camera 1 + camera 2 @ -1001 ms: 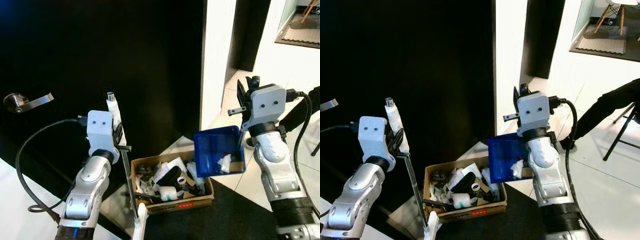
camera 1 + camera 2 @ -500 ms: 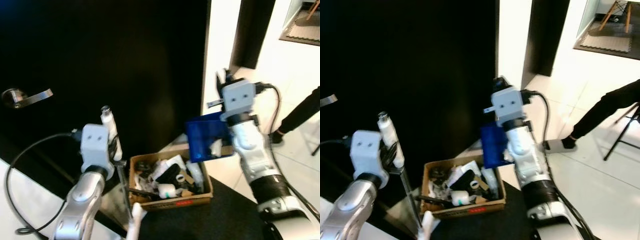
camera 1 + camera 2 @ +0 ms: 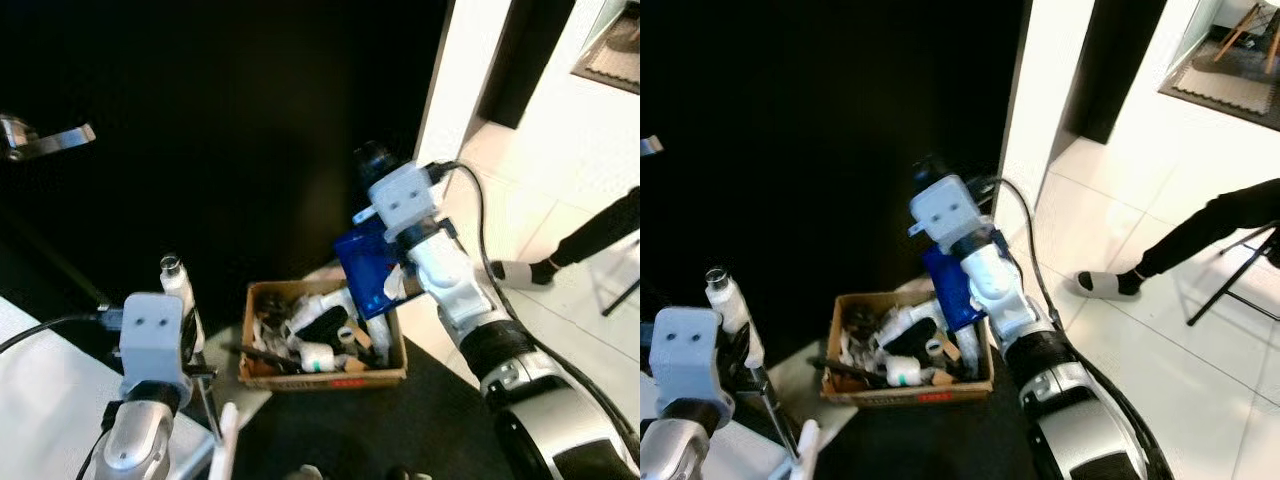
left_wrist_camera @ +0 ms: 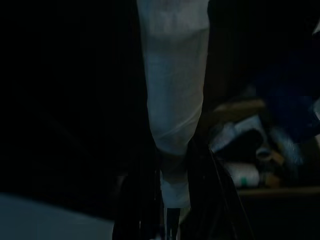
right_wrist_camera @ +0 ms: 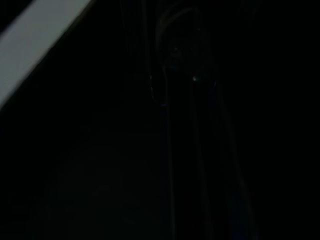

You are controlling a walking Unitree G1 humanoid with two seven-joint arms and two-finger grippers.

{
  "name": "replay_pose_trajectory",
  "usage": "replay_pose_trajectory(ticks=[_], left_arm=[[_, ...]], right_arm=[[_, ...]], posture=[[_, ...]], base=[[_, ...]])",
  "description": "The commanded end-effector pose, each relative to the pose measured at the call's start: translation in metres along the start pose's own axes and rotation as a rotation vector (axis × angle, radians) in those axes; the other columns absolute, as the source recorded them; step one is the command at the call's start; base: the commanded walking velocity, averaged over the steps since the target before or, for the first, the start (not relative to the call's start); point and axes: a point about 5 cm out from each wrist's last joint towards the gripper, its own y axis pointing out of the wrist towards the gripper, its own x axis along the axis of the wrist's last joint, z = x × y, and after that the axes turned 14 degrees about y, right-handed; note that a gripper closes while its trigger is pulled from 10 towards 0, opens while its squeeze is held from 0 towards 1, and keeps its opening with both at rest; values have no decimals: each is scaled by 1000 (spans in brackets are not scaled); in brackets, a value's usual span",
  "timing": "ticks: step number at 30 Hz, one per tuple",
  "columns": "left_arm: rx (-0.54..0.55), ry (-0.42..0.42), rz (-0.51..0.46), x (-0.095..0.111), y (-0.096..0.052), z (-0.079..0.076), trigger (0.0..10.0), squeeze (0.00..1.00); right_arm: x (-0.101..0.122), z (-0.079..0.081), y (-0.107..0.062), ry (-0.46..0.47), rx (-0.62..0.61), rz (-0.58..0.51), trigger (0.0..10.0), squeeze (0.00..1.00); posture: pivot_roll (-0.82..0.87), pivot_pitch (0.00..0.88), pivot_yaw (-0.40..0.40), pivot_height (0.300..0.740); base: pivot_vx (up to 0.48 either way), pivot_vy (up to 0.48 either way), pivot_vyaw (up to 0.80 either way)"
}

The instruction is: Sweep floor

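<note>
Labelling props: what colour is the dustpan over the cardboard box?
Blue. The dustpan shows best in the left eye view, tipped over the box.

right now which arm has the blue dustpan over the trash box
The right arm: its gripper holds the blue dustpan tipped over the cardboard box of trash. The left gripper grips the broom handle instead, beside the box.

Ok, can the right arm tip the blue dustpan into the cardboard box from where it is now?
Probably yes. The right gripper holds the blue dustpan tilted right over the cardboard box's right edge, with nothing between them. The box is already heaped with trash, so some may spill over.
</note>
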Motion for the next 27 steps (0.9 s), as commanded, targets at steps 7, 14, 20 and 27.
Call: replay_pose_trajectory(ticks=[7, 14, 20, 27], left_arm=[[45, -5, 1, 3, -8, -1, 10000, 0], [50, -4, 0, 3, -10, -2, 10000, 0], [53, -6, -1, 4, -9, -3, 10000, 0], [54, -5, -3, 4, -8, -3, 10000, 0]], right_arm=[[21, 18, 14, -60, 146, -140, 10000, 0], [31, 32, 20, -93, 201, -218, 10000, 0], [63, 61, 32, -76, 316, -402, 10000, 0], [67, 78, 29, -13, 381, -446, 10000, 0]], posture=[[288, 239, -57, 740], [291, 240, -61, 740], [288, 237, -62, 740], [286, 237, -63, 740]], base=[[0, 0, 0], [0, 0, 0], [0, 0, 0], [0, 0, 0]])
